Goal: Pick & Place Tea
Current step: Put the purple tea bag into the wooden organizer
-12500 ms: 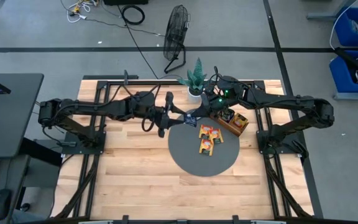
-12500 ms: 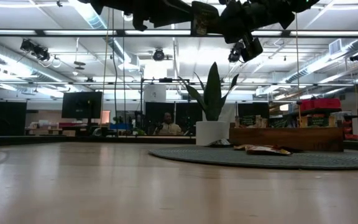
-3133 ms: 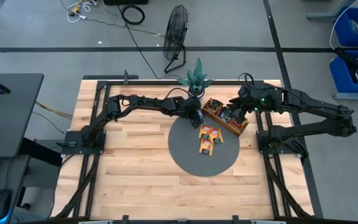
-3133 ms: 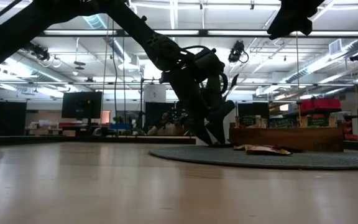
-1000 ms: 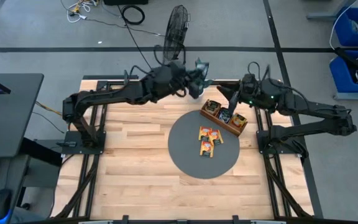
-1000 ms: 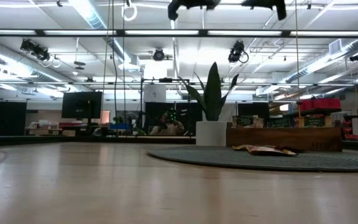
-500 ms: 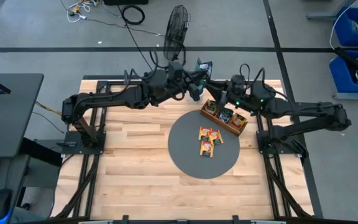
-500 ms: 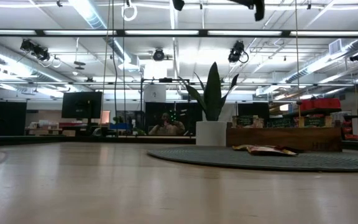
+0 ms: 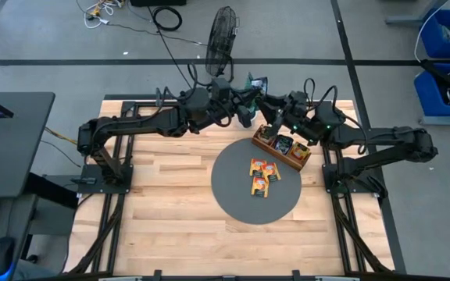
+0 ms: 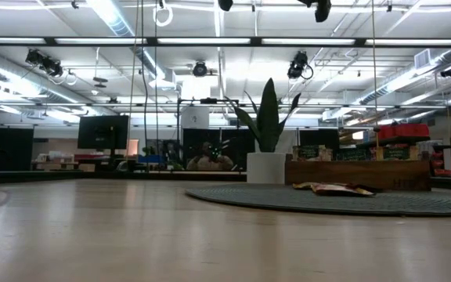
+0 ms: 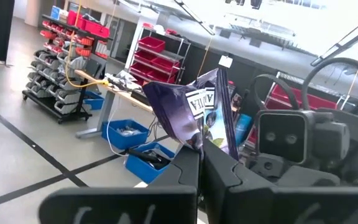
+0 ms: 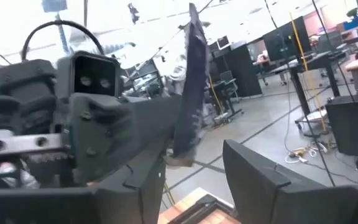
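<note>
A dark blue tea sachet (image 11: 194, 112) stands in the air over the table's far edge, with my left gripper (image 9: 250, 90) shut on it. My right gripper (image 12: 191, 183) is open and faces it from the right. Its fingers stand on either side of the sachet (image 12: 188, 93), which shows edge-on there; I see no touch. Orange-yellow tea sachets (image 9: 261, 175) lie flat on the round dark mat (image 9: 237, 199). More sachets sit in the long wooden tray (image 9: 282, 146). My left gripper pinches the sachet's lower edge (image 11: 196, 144) between its two fingers. The fingers come nearly level from the table's left, tipped slightly up. The sachet stands upright above the fingertips, clear of everything.
A potted plant (image 10: 268, 117) stands at the table's far edge beneath the two grippers. A fan (image 9: 223, 35) stands on the floor beyond the table. The bare wood (image 9: 170, 211) spreads left of and nearer than the mat.
My right gripper has moved toward the table's left and far edge, up to the sachet held by my left gripper, and has tipped upward. My left gripper has shifted a little toward it, with the sachet still upright in the air.
</note>
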